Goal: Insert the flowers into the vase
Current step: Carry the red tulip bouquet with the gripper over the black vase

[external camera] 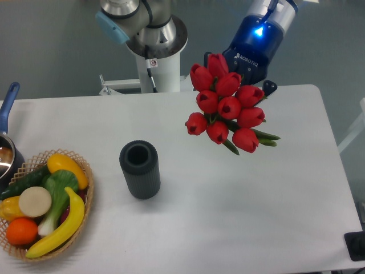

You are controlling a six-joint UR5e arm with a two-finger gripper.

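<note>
A round woven wicker basket (85,197) sits at the white table's (239,217) left front, heaped with plastic produce: yellow banana (60,228), orange (21,230), green cucumber (23,181). A blue-handled metal saucepan (7,145) stands just behind it.

Vase (140,169) upright on table (228,217), left of centre. Flowers (227,105) up and to the right of it, well apart, off the table surface, directly in front of gripper (259,85). Basket (85,171) at the table's front-left corner, left of the vase, with fruit (43,205) in it. Pot (7,149) at left edge, behind the basket.
</note>
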